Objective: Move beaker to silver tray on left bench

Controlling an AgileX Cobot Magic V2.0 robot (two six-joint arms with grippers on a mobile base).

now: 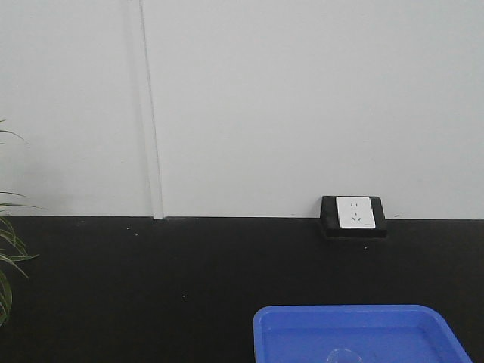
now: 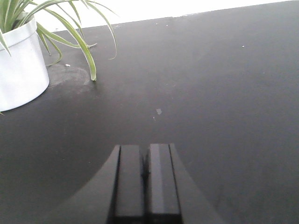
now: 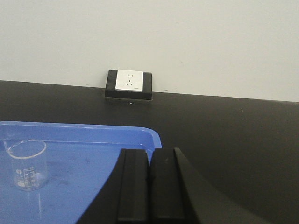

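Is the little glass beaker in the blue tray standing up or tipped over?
Upright: the small clear glass beaker stands on its base in the bright blue plastic tray, rim uppermost.

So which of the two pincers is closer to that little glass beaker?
The right pincer: the beaker stands in the blue tray just ahead of it. The left pincer faces only black bench and a potted plant.

Soft, even indoor light; slightly grainy, low-contrast frames.
The white wall (image 1: 302, 98) is bright and blows out to pure white at the far edge of the left wrist view. The matte black worktop (image 2: 210, 93) swallows detail and shows fine noise. The beaker (image 3: 28, 165) carries pale highlights along its rim, and the right gripper (image 3: 149, 186), nearest the lens, looks soft and dark.
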